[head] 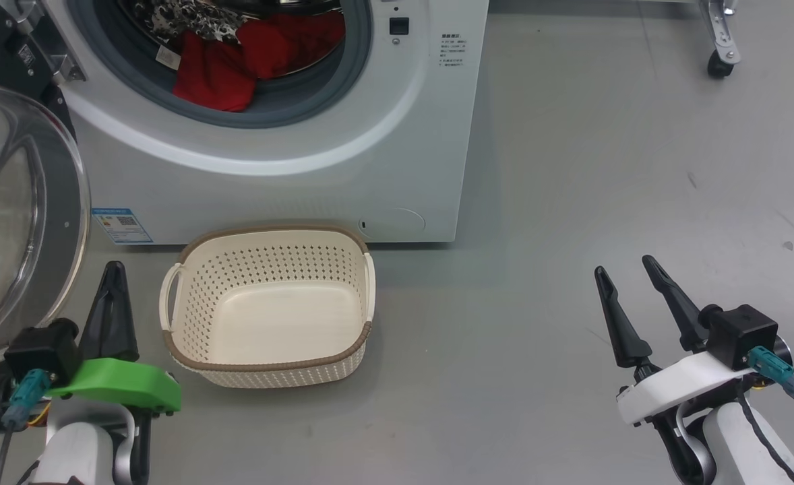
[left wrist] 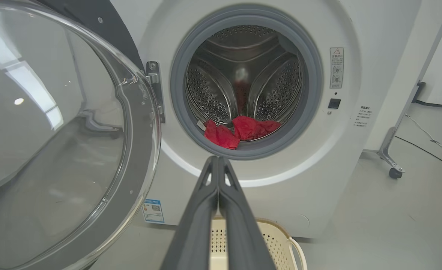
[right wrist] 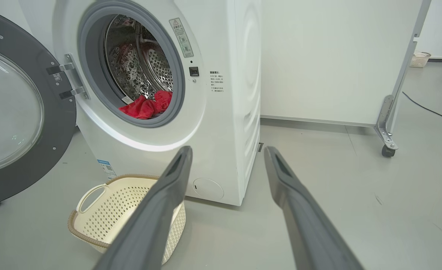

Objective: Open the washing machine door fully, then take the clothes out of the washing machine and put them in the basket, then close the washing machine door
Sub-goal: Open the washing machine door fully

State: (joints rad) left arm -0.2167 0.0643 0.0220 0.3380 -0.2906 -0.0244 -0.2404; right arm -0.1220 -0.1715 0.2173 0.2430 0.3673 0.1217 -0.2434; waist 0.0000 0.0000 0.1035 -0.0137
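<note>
The washing machine [head: 343,155] stands with its door [head: 13,222] swung wide open to the left. Red clothes [head: 249,57] lie at the front of the steel drum, also seen as clothes [left wrist: 239,131] and clothes [right wrist: 146,107]. The cream basket [head: 269,367] sits empty on the floor right before the machine. My left gripper [head: 114,269] is shut with nothing in it, low beside the basket's left handle and next to the door. My right gripper [head: 626,266] is open and empty, well to the right of the basket over bare floor.
A grey floor spreads right of the machine. A wheeled metal frame leg [head: 720,40] stands at the far right back, with a cable [right wrist: 427,108] on the floor beyond. The open door [left wrist: 56,142] bulges close beside my left arm.
</note>
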